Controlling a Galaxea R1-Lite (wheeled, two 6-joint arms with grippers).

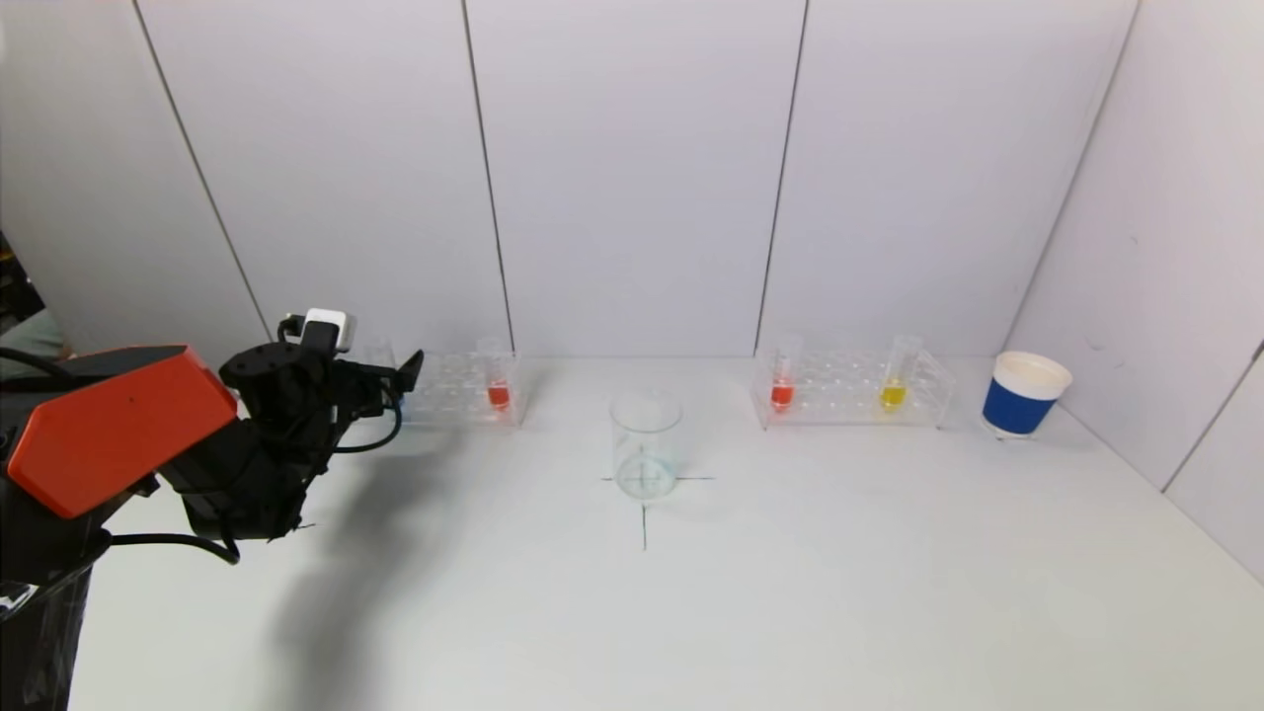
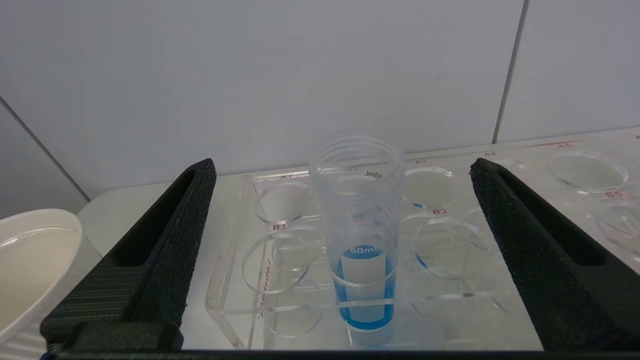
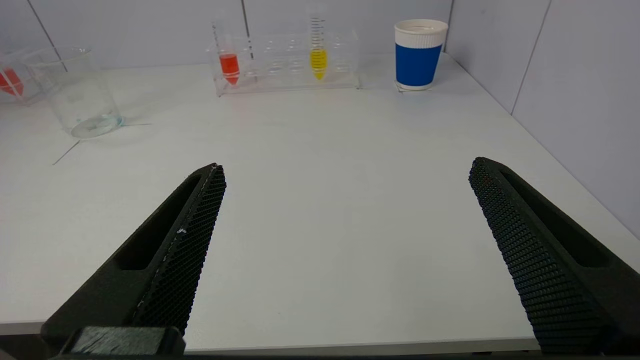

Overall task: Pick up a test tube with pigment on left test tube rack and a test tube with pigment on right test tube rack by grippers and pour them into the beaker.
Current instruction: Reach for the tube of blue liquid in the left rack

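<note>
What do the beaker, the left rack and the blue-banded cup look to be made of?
Beaker: clear glass or hard plastic, glossy; the table's cross mark shows through it. Left rack: clear acrylic by its look, with bright polished edges and red printed hole labels. Cup: probably paper, matte, with a ribbed blue sleeve and white rim.

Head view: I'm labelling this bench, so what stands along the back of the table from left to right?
left gripper → left rack → red tube → beaker → red tube in the right rack → yellow tube → blue cup.
</note>
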